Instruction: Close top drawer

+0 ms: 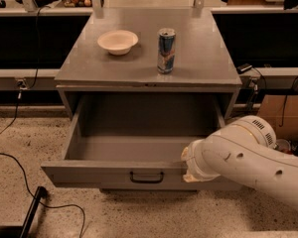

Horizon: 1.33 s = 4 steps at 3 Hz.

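Note:
The top drawer is a wide grey drawer pulled far out of the grey cabinet, with a plain grey inside that holds nothing. Its small black bar handle sits mid-front. My gripper is at the end of the white arm, against the right part of the drawer's front edge, just right of the handle. The arm reaches in from the lower right and covers the right end of the drawer front.
On the cabinet top stand a white bowl and a blue-and-silver can. Black cables and a black bar lie on the speckled floor at left. A cardboard box stands at right.

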{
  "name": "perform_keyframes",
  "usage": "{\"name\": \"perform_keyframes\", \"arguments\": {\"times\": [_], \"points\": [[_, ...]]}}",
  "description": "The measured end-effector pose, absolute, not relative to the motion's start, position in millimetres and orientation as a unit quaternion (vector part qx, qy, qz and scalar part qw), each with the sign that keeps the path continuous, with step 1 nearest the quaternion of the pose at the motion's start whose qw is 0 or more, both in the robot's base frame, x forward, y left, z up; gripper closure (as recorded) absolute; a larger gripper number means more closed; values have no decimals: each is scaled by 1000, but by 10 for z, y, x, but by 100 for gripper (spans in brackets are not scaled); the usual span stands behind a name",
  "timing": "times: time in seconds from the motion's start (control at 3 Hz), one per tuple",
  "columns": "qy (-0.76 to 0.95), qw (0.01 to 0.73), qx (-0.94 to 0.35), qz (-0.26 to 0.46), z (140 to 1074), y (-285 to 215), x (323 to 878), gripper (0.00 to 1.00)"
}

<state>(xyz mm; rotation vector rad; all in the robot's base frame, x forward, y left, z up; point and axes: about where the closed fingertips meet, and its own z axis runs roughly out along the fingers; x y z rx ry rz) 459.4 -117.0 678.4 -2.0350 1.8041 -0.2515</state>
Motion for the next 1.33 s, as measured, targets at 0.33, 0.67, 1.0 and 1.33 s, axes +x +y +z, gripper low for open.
{"name": "perform_keyframes", "arguments": {"times": [0.33,0.67,1.0,1.33], "points": [[646,204,-730,-91,6791,-1165,4593,3],[646,204,-730,-91,6794,-1164,4592,0],[646,214,-728,-81,6831,-1174,4461,0],[652,241,-716,-71,6957,-1242,4153,19]]}}
